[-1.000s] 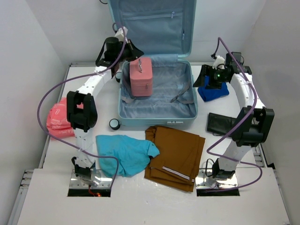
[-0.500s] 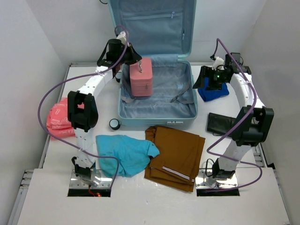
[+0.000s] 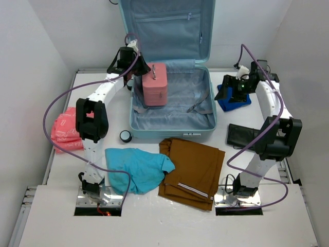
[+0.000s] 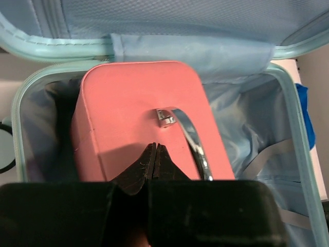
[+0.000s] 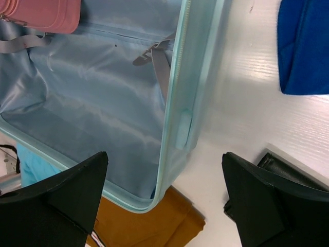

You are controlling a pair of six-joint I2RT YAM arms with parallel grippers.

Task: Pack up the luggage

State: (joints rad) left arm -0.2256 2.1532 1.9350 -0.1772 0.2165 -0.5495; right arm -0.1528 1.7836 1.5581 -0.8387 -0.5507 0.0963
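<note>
The luggage is lying open in the middle of the bench, toward the far side. Its lid is standing upright against the back wall and its grey-blue lining is showing.

Inside, a pink case is standing in the far-left corner, with the rest of the tub bare apart from two loose grey straps.

The left gripper is hanging right over the top of that pink case. Its fingers are pressed tight together with nothing between them, just beside the silver handle. Whether the tips are touching the lid of the case, I cannot tell.

On the other side, the right gripper is hovering above the right-hand rim of the luggage. Its fingers are spread wide and holding nothing.

A blue cloth is sitting on the bench just right of the luggage, below the right arm. A black pouch is lying nearer the arm bases on the same side.

In front of the luggage, folded brown trousers are lying beside a crumpled teal shirt, the two touching at their edges.

A small round black item is sitting at the luggage's near-left corner. A pink packet is resting at the far left edge of the bench.
</note>
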